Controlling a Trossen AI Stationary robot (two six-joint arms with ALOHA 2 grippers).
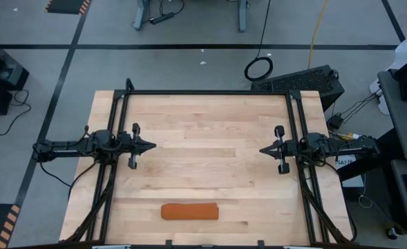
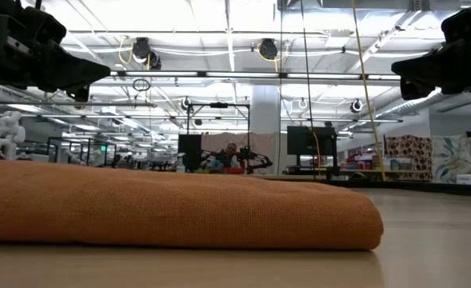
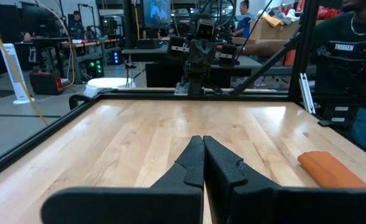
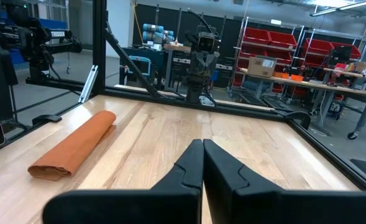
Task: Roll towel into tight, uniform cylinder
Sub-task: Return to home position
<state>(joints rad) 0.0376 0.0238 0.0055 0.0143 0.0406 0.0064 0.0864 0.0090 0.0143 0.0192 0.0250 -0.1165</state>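
Observation:
The rust-orange towel point(image 1: 190, 211) lies as a flattened roll on the wooden tabletop near its near edge, its long side along that edge. It spans the lower left and middle of the low view point(image 2: 171, 210) and shows in the left wrist view point(image 3: 330, 169) and the right wrist view point(image 4: 76, 150). My left gripper point(image 1: 151, 146) is shut and empty over the table's left side, well away from the towel. My right gripper point(image 1: 262, 149) is shut and empty over the right side, facing the left one.
A black frame point(image 1: 210, 92) runs along the table's far edge and both sides. Bare wood point(image 1: 206, 149) lies between the two grippers. A person point(image 3: 350, 68) stands beyond the table in the left wrist view.

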